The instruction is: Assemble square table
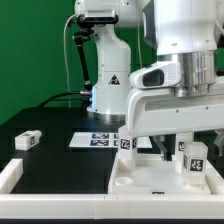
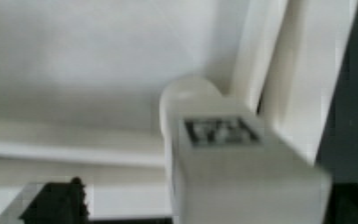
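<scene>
White plastic square slab (image 1: 150, 182), rimmed and recessed, lies on black bench (image 1: 60, 165), exterior view's right. Three white blocky tagged legs (image 1: 127, 143) upright on it. Hand (image 1: 172, 148) just above, spread wide, grasping nothing.

The white square slab (image 1: 150, 180) is lying flat. One leg (image 1: 126, 143) is standing at its corner, two more legs (image 1: 193, 158) nearby — a fourth leg (image 1: 28, 140) is sitting well apart.
</scene>
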You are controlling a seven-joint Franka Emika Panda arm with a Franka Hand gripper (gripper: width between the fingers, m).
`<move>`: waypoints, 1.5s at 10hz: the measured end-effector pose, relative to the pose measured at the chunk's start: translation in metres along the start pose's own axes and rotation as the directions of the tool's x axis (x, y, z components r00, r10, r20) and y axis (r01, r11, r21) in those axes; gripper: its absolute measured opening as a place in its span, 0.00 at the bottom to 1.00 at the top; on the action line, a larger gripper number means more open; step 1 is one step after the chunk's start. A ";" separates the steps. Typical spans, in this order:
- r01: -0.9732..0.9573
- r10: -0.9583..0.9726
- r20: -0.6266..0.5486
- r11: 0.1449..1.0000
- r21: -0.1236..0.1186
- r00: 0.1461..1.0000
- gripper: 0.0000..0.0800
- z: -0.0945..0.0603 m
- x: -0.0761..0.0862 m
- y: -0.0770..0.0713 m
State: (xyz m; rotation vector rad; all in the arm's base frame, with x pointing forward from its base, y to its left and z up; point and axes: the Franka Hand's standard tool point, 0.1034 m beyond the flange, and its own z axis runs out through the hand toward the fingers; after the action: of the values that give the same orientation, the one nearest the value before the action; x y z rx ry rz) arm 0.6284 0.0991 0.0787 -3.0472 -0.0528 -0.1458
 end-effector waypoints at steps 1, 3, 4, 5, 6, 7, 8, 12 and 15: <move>-0.009 0.009 0.003 1.000 -0.001 1.000 0.80 0.002 -0.002 0.000; -0.075 0.075 0.003 0.997 0.000 0.997 0.59 0.002 -0.002 0.000; -0.157 0.157 0.003 0.988 0.000 0.988 0.37 0.002 -0.002 0.000; -0.232 0.232 0.003 0.973 -0.001 0.973 0.36 0.002 -0.002 0.000; -0.292 0.292 0.004 0.956 -0.001 0.956 0.36 0.003 -0.002 0.000; -0.317 0.317 0.004 0.948 -0.001 0.948 0.36 0.003 -0.003 0.000; -0.426 0.426 0.006 0.905 -0.003 0.905 0.36 0.003 -0.003 -0.001; -0.850 0.850 0.040 0.527 -0.029 0.525 0.36 0.004 -0.009 -0.006; -0.998 0.996 0.068 0.064 0.018 0.065 0.36 0.006 -0.003 -0.014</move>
State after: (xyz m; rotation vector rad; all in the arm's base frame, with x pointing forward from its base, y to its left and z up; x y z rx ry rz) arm 0.6250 0.1137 0.0735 -2.1908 1.9773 0.0448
